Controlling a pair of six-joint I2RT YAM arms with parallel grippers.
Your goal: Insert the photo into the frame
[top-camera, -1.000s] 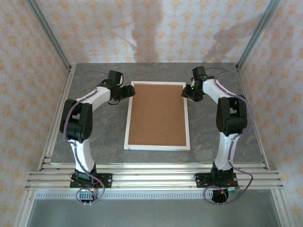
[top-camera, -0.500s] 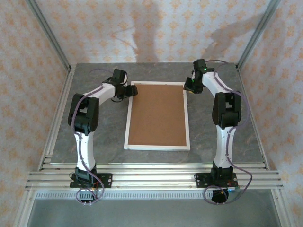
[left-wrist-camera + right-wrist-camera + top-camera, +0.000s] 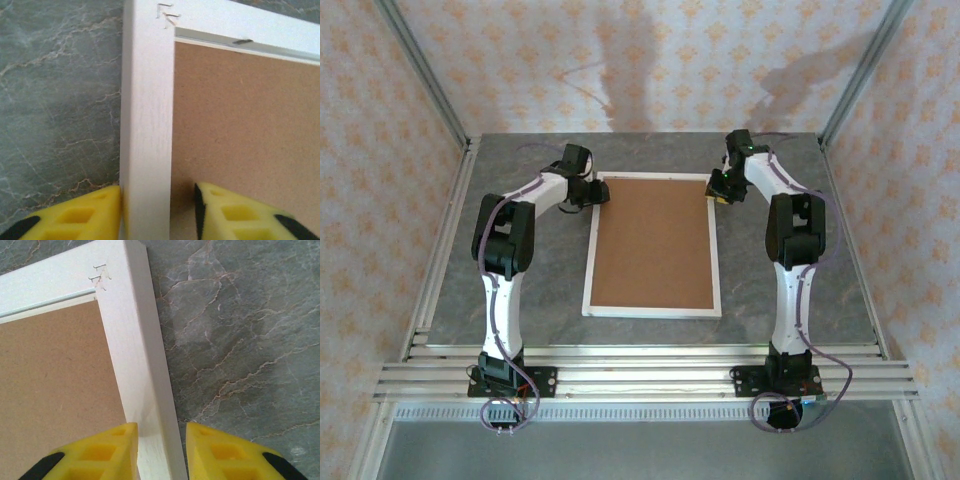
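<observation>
- the frame (image 3: 652, 311) is laid face down in the middle of the grey marbled table (image 3: 550, 300), with the brown backing board (image 3: 652, 240) seated inside its white border.
- the left gripper (image 3: 157, 192) is set at the frame's far left corner, and the left rail is straddled by its yellow fingers.
- the left outer finger (image 3: 80, 217) is pressed against the rail's outside edge. the left inner finger (image 3: 235, 212) is held over the backing board, just apart from the rail's inside edge, so these jaws are seen unclamped.
- the right gripper (image 3: 161, 427) is set at the far right corner, with the right rail between its fingers.
- the rail's inside edge is overlapped by the right inner finger (image 3: 100, 450), and a thin sliver of table is seen beside the right outer finger (image 3: 220, 450). whether the rail is pinched cannot be told.
</observation>
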